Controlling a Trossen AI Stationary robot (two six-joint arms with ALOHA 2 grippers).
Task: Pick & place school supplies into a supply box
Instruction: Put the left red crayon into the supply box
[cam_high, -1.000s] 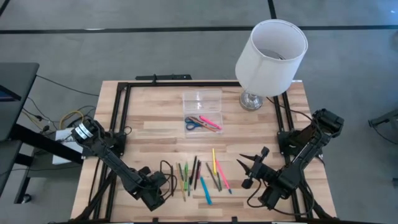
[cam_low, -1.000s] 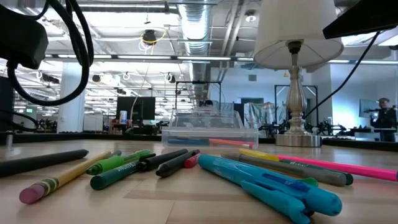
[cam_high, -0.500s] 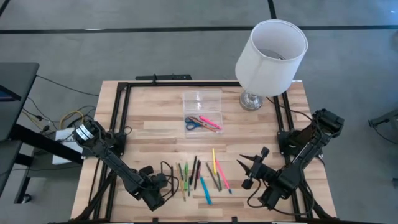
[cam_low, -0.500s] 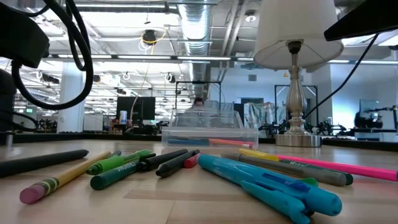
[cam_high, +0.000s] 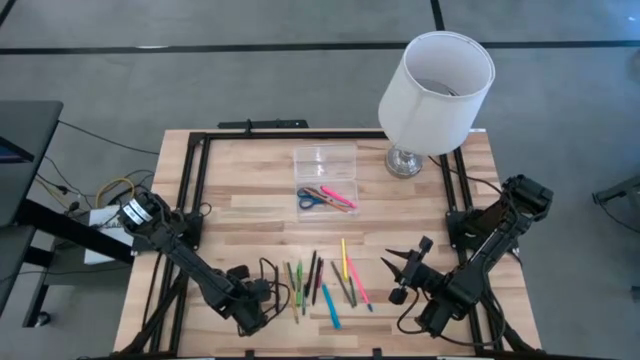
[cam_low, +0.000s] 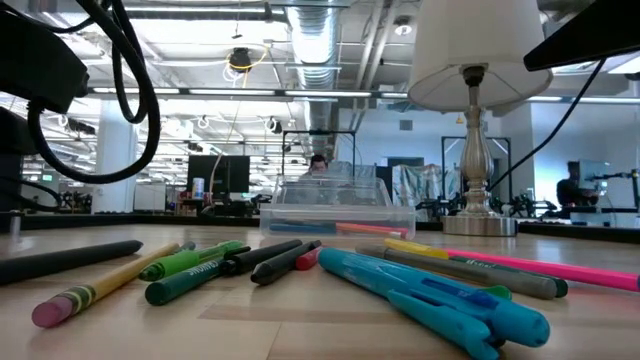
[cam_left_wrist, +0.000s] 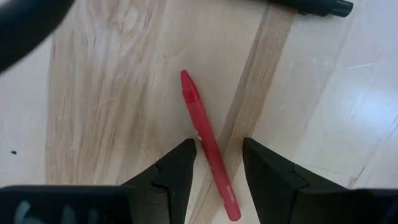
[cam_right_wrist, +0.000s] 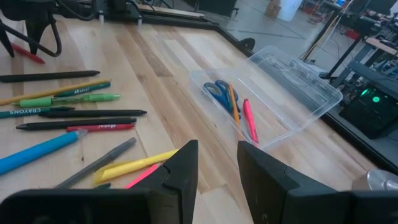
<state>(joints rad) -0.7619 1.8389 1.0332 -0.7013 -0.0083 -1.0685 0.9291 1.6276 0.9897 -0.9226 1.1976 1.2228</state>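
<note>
A red crayon (cam_left_wrist: 205, 149) lies flat on the wood at the near left, apart from the others. My left gripper (cam_left_wrist: 219, 143) points straight down over it, open, one finger on either side of the crayon's lower half; I cannot tell whether they touch it. The high view shows this gripper (cam_high: 262, 296) left of the row of pencils and pens (cam_high: 325, 280). The supply box (cam_high: 325, 180) stands open at mid-table with blue-handled scissors (cam_right_wrist: 217, 92), an orange pencil and a pink marker (cam_right_wrist: 250, 119) inside. My right gripper (cam_right_wrist: 216, 146) hovers open and empty at the near right.
A lamp with a white shade (cam_high: 435, 90) stands at the far right corner. A black frame (cam_high: 190, 190) runs round the table's edges. A blue pen and a pencil with a pink eraser (cam_low: 95, 292) lie close to the near edge. Bare wood lies between row and box.
My left gripper has rolled a little about its own downward axis over the red crayon and stayed open. Nothing on the table has moved.
</note>
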